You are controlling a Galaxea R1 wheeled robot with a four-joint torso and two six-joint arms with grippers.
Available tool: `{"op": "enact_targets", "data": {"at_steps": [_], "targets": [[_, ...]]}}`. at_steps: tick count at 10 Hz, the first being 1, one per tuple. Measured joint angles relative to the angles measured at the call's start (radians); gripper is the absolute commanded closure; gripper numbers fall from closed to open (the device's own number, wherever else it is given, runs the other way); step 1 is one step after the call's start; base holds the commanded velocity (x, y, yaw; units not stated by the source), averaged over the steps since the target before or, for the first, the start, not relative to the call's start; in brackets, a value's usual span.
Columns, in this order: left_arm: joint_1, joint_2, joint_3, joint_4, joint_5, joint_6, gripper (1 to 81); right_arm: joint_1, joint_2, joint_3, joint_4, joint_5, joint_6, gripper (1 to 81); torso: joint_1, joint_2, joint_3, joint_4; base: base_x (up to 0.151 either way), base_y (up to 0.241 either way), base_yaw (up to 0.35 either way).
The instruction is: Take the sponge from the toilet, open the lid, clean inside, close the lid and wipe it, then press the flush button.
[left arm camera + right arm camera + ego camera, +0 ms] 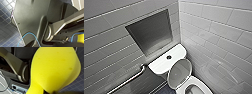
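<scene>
- Grab bar [129, 80] runs low on the left wall with a recessed niche [151, 31] above it. Neither is involved at this moment.
- Toilet [159, 66]: the flush button [169, 57] sits mid tank top with nothing on it.
- Lid [179, 72] stands raised, leaning back toward the tank.
  - Risk: a knock from an arm could drop it shut onto the work.
- Bowl [201, 84] sits close to the right wall.
  - Risk: the tight corner could lead to the arm scraping the tiles.
- Sponge [55, 68] is off the toilet, over the floor tiles. The right gripper [43, 91] is clamped on its narrow end, which is pinched to a waist.
  - Risk: with most of the block overhanging, hard scrubbing could lever it out of the grip.
- Left gripper: I cannot tell whether it is open or closed.
- Hidden or unclear:
  - The bowl is cut off at the picture edge, so the inside is barely seen.
  - I cannot tell whether the lid touches the tank.
</scene>
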Motion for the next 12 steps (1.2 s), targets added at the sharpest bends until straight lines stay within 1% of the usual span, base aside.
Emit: {"op": "enact_targets", "data": {"at_steps": [1,2,3,5,7,9,12], "targets": [[-0.027,-0.040,0.071,-0.011,0.003,0.000,1.0,0.009,0.016,-0.011,0.000,-0.023,-0.003,81.1,0.000,0.000,0.000,0.000,0.000,0.000,0.000],[-0.058,-0.082,0.135,-0.026,0.005,0.000,1.0,0.023,0.034,-0.039,-0.002,-0.063,-0.005,81.1,0.000,0.000,0.000,0.000,0.000,0.000,0.000],[-0.095,-0.118,0.181,-0.043,0.014,0.000,1.0,0.036,0.053,-0.072,-0.003,-0.088,-0.006,81.1,0.000,0.000,0.000,0.000,0.000,0.000,0.000],[-0.176,-0.163,0.248,-0.082,0.014,0.000,1.0,0.046,0.080,-0.110,-0.005,-0.125,-0.010,81.1,0.000,0.000,0.000,0.000,0.000,0.000,0.000],[-0.232,-0.191,0.327,-0.139,0.016,0.000,1.0,0.046,0.067,-0.091,-0.008,-0.139,-0.010,81.1,0.000,0.000,0.000,0.000,0.000,0.000,0.000],[-0.297,-0.211,0.382,-0.227,0.033,0.000,1.0,0.048,0.016,0.017,-0.016,-0.135,-0.010,81.1,0.000,0.000,0.000,0.000,0.000,0.000,0.000],[-0.424,-0.214,0.404,-0.405,0.029,0.000,1.0,0.041,-0.069,0.262,-0.041,-0.100,-0.011,81.1,0.000,0.000,0.000,0.000,0.000,0.000,0.000]]}}
